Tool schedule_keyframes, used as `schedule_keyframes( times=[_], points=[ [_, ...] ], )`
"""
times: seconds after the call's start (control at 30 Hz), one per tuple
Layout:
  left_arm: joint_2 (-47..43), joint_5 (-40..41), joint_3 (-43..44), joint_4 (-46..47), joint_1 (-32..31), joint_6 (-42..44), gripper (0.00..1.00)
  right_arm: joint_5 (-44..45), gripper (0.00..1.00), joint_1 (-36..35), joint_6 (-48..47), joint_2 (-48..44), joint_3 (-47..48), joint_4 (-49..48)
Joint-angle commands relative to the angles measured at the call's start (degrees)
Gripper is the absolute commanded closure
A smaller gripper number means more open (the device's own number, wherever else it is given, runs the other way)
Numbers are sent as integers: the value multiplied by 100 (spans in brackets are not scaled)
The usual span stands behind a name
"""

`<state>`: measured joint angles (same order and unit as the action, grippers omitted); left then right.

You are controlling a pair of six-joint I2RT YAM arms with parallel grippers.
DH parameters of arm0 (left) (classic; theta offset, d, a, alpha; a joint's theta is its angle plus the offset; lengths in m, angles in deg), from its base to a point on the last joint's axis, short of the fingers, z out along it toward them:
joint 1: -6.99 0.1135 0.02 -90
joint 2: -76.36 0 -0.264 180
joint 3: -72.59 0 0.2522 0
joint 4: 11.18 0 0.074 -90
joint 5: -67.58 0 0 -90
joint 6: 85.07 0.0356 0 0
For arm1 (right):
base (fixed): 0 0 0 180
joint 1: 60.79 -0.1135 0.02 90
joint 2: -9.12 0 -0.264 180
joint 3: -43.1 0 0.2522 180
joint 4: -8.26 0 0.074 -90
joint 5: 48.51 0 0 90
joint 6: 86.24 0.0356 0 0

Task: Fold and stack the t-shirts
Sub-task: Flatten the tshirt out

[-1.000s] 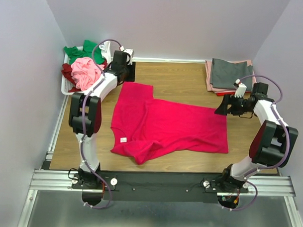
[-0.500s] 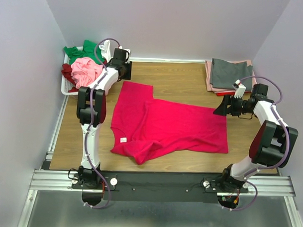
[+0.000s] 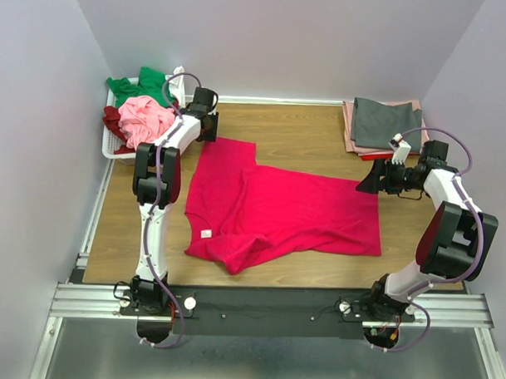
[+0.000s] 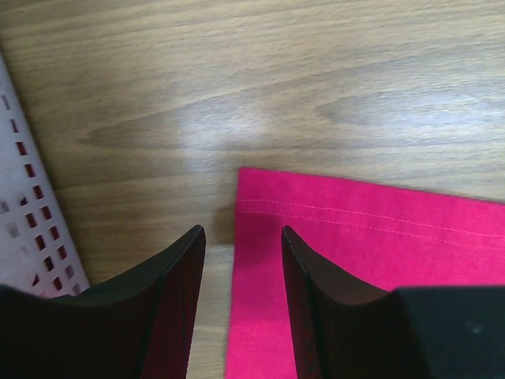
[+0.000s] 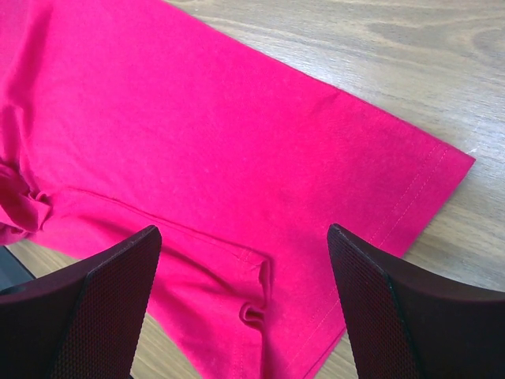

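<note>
The bright crimson-pink t-shirt (image 3: 277, 211) lies spread and somewhat rumpled on the wooden table (image 3: 305, 125), between the two arms; the left gripper (image 3: 209, 126) sits low over the shirt's far left corner, its jaws partly parted and closed on nothing; in the left wrist view the left gripper (image 4: 241, 230) straddles the cloth's side edge, so that bare wood shows beside its left finger and the stitched hem of the t-shirt (image 4: 371, 276) runs off past its right finger, the corner lying just ahead of the fingertips; the white slatted basket (image 4: 31, 229) stands close by on this gripper's left; from above, that basket (image 3: 113, 147) holds a green tee (image 3: 136, 86), a light pink tee (image 3: 143, 119) and a maroon tee (image 3: 112, 118) in a loose heap; the right gripper (image 3: 368, 178) hangs at the shirt's opposite far corner, jaws spread wide and holding nothing; in the right wrist view the right gripper (image 5: 243, 229) has the t-shirt (image 5: 197, 134) filling the space ahead of and between its fingers, a small fold of cloth lying between them, the hemmed corner reaching out beyond its right finger onto the wood; beyond this gripper, toward the far right corner of the table, a folded grey tee (image 3: 382, 121) rests on a dusty pink tee (image 3: 348, 126).
</note>
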<state>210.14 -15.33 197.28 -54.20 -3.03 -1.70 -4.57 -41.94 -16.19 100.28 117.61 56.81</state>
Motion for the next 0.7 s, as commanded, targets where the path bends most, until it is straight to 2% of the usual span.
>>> schedule_keyframes(
  times=[0.0,0.17,0.5,0.57,0.67],
  points=[
    [-9,415,52,-142,140,22,51,-201,8,48,-53,-151,-72,-24],
    [-290,433,-335,25,369,-48,53,-228,8,57,-45,-151,-72,-16],
    [-607,530,-511,25,571,-57,53,-263,8,57,-45,-186,-90,-16],
    [-668,347,-573,86,607,-57,53,-272,8,66,-53,-177,-90,-16],
    [-730,-593,-582,288,580,13,52,-307,8,66,-53,-186,-90,-7]
  ],
)
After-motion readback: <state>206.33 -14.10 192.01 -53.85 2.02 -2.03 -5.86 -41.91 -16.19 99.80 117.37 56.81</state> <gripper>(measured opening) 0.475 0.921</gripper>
